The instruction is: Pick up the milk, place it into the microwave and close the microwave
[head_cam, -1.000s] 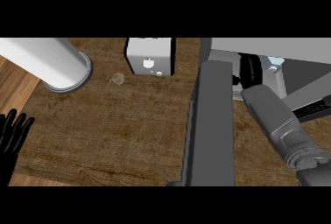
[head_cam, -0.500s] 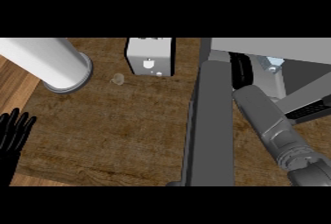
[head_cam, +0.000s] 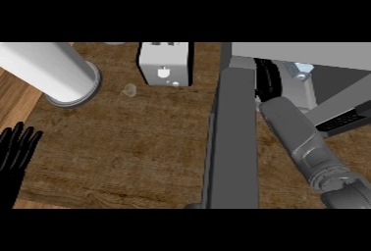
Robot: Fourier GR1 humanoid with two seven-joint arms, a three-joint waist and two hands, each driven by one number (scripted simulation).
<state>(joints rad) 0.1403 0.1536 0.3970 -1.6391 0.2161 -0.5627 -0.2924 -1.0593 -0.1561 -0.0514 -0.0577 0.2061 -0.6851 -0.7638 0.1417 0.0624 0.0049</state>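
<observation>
The brown wood-grain desk (head_cam: 145, 147) looks matt and rough. The dark-grey slab-like microwave door (head_cam: 233, 147) is smooth and matt. The white cylinder (head_cam: 43, 68) is smooth and faintly glossy.

**Left hand** (head_cam: 14, 152): matt black all over, with slender, tapering fingers that look like separate dark strips. It shows at the left edge of the head view.

**Right forearm** (head_cam: 293, 132): a smooth, mid-grey cylinder with a soft pale sheen along one side and a rounded end where it meets the hand. Toward the lower end, lighter ring-shaped bands and a stepped collar divide it into short segments, and the last segment is darker grey.

**Right hand** (head_cam: 265, 81): black, ribbed and narrower than its forearm. Only part of it is visible.
</observation>
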